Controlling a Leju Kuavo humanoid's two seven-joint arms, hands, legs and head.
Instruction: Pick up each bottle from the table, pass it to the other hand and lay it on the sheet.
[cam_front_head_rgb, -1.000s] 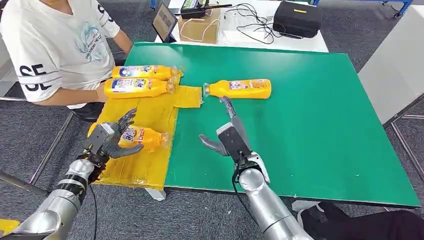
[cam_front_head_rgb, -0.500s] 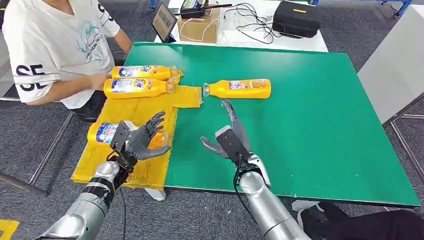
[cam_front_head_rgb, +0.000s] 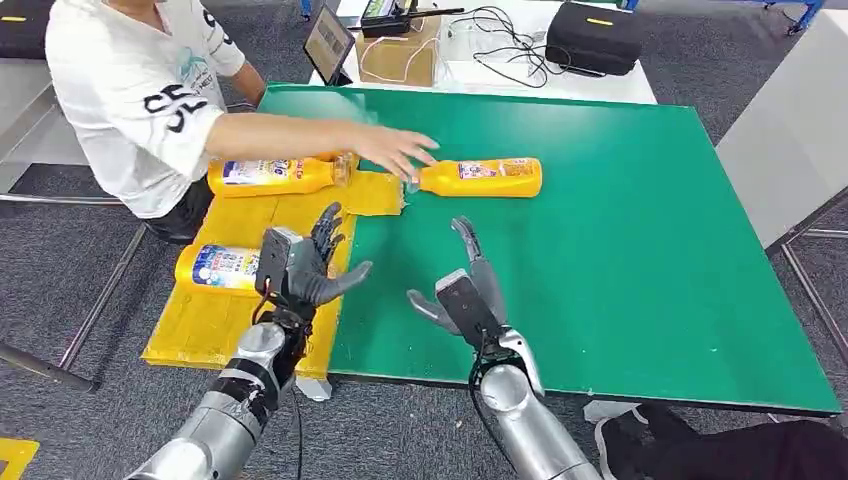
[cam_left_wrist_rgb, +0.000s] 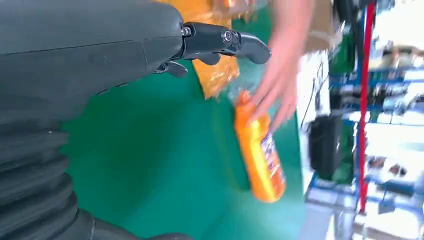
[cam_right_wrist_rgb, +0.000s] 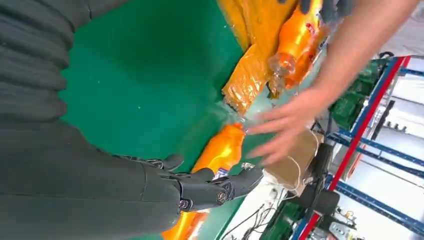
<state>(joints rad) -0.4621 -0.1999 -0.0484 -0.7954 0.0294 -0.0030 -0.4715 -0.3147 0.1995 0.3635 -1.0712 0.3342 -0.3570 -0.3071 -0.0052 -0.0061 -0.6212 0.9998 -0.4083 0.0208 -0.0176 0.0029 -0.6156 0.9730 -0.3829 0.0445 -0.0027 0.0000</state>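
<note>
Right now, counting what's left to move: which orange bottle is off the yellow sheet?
The bottle on the bare green table, beside the person's hand. The other three bottles lie on the yellow sheet.

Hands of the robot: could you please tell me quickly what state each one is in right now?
Left hand: open, fingers spread, holding nothing.
Right hand: open, fingers spread, holding nothing.

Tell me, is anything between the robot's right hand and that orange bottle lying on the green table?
No object lies on the green table between the right hand and the orange bottle. But a person's hand reaches over the bottle's cap end, so it could get in the way of a grasp.
</note>
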